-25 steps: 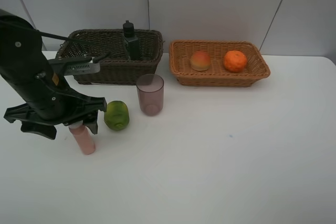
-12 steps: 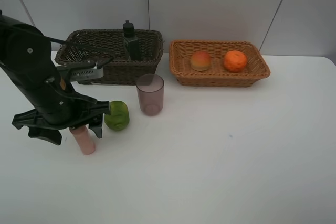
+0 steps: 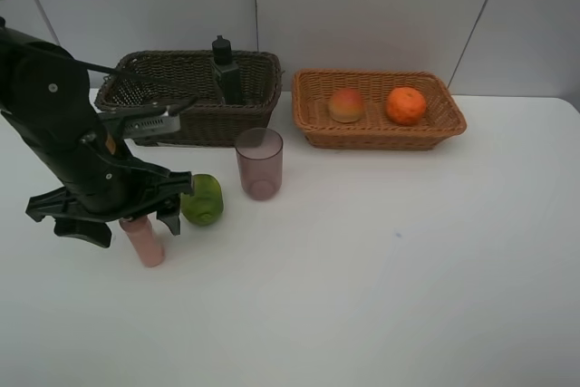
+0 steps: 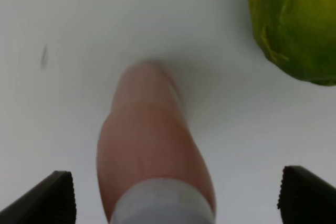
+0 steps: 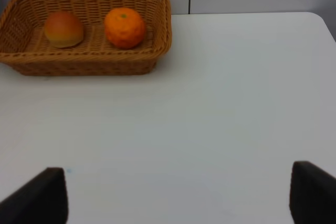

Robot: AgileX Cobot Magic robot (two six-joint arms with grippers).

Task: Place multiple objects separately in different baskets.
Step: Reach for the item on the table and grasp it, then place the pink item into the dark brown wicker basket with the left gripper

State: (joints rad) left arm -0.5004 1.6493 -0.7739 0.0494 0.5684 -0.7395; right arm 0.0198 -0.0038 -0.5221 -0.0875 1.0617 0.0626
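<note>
Exterior high view: a pump bottle [image 3: 225, 74] stands in the dark brown basket [image 3: 195, 124] at far left, and a peach [image 3: 346, 105] and an orange [image 3: 406, 105] lie in the tan basket [image 3: 362, 139] to its right, so roughly half looks done. Left on the desk [image 3: 408, 269] are a green fruit [image 3: 202, 199], a mauve cup [image 3: 259, 163] and a pink bottle [image 3: 145, 244], which the left gripper [image 3: 130, 224] straddles with jaws wide. The right gripper [image 5: 178, 195] is wide too, and empty.

The black left gripper [image 3: 127, 222] hides the top of the pink plastic bottle [image 3: 146, 246]; beside that bottle, the left wrist view crops the round green fruit [image 4: 296, 24].
</note>
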